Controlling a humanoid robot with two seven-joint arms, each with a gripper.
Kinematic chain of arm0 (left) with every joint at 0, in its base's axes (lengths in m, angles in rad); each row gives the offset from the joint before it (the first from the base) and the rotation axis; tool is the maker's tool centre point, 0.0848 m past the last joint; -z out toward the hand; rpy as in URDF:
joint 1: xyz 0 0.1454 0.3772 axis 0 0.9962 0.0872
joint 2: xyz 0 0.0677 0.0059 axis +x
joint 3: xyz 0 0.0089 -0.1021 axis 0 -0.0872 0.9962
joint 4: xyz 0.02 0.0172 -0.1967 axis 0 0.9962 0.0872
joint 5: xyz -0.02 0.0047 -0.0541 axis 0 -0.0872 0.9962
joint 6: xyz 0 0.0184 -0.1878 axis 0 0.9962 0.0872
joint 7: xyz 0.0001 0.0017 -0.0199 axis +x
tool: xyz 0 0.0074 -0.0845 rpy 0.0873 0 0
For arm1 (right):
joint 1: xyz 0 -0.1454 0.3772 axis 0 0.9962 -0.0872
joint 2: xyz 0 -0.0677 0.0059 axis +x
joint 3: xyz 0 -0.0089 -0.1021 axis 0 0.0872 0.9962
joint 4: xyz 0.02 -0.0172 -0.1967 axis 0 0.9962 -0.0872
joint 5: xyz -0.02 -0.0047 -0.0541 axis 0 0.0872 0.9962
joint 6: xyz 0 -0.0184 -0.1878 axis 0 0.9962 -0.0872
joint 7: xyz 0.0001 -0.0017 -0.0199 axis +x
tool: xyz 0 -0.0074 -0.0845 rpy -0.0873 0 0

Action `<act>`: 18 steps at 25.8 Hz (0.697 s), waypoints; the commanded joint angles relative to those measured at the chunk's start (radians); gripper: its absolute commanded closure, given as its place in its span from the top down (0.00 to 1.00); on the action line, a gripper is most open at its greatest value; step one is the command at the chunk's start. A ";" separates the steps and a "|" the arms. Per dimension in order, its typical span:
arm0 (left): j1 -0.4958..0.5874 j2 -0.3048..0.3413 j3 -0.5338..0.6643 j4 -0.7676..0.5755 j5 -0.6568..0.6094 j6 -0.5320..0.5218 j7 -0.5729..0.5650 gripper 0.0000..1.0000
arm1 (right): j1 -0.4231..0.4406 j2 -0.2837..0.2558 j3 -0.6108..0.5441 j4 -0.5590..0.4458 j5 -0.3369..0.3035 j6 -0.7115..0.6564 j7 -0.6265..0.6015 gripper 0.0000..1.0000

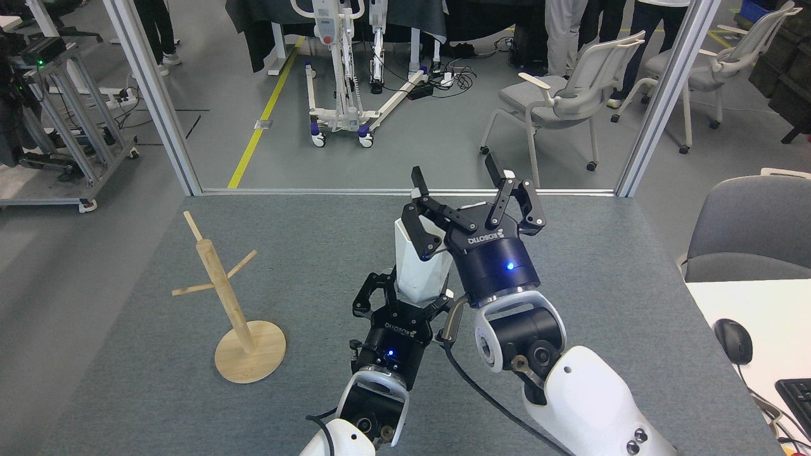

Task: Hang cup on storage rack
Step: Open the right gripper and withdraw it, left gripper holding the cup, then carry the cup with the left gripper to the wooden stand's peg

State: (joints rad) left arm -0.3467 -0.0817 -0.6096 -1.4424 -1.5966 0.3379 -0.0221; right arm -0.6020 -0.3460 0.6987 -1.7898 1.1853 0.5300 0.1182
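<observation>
Head view: cup held, rack waiting

Grey felt table (570,304) carries a light wooden mug tree (231,304) at lower left. At centre, right gripper (457,178) is spread empty; left gripper (405,303) is clamped around a white faceted cup (418,272). Carrying leftward, toward the mug tree, is judged next.

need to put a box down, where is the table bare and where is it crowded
Bare: the table's right side up to its right edge, and the strip between the storage rack and the arms. Crowded: the middle, where the left claw holds the cup beside the open right claw.
</observation>
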 commanded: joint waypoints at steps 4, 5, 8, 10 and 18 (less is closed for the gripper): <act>0.057 0.003 0.053 -0.023 0.004 0.012 0.005 0.00 | 0.011 -0.051 -0.182 0.038 -0.088 -0.131 -0.043 1.00; 0.078 0.014 0.059 -0.049 0.003 0.032 0.010 0.00 | 0.024 -0.067 -0.220 0.061 -0.116 -0.177 -0.054 1.00; 0.130 0.072 0.071 -0.133 0.004 0.135 0.059 0.00 | 0.076 -0.090 -0.361 0.164 -0.176 -0.344 -0.100 1.00; 0.178 0.099 0.073 -0.179 0.003 0.182 0.105 0.00 | 0.123 -0.096 -0.467 0.271 -0.181 -0.490 -0.147 1.00; 0.293 0.146 0.076 -0.263 0.001 0.371 0.214 0.00 | 0.226 -0.093 -0.634 0.698 -0.079 -0.777 -0.216 1.00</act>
State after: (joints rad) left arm -0.0816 0.0517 -0.5348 -1.6843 -1.5939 0.6447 0.1624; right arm -0.3953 -0.4414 0.0934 -1.2338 1.0530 -0.2003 -0.0858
